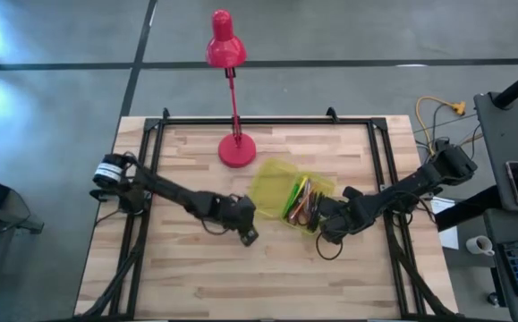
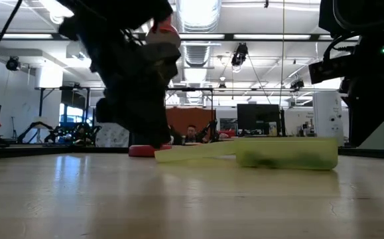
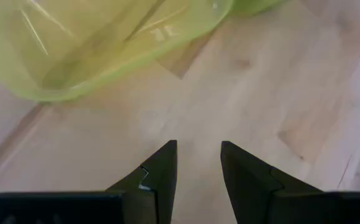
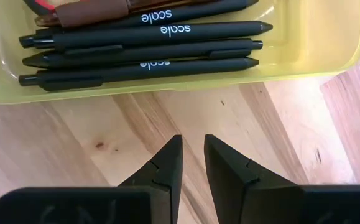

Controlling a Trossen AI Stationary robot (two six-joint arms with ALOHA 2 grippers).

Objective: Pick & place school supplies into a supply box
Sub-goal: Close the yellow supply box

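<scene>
The left gripper point(image 3: 198, 163) shows two dark fingers point(image 3: 161, 177) parted by a narrow gap with bare wood between them; they hold nothing. In the high view this left gripper point(image 1: 248, 234) sits just left of the frame's centre, near the left edge of the translucent yellow-green soft plastic supply box point(image 1: 272, 188) but apart from it. The left wrist view shows the box's open lid point(image 3: 92, 50) filling the upper left of its frame.

The right gripper point(image 4: 193, 158) has its fingers point(image 4: 167, 165) set even closer, a slim gap over bare wood, empty as well. In the high view the right gripper point(image 1: 328, 231) lies right of centre, just beside the box's lower right corner. Ahead of it in the right wrist view, across the top of the frame, the box's tray point(image 4: 329, 50) holds the school supplies: four black pens point(image 4: 142, 53) lying side by side, with a brown and red item at the upper edge that is too cut off to name. In the high view, coloured pens point(image 1: 301, 201) lie inside the tray.

The pale wooden table point(image 1: 196, 277) also carries a red desk lamp point(image 1: 232, 89) standing in the upper middle of the high view, above the box. In the low view the box point(image 2: 288, 153) rests flat on the table, right of centre.
</scene>
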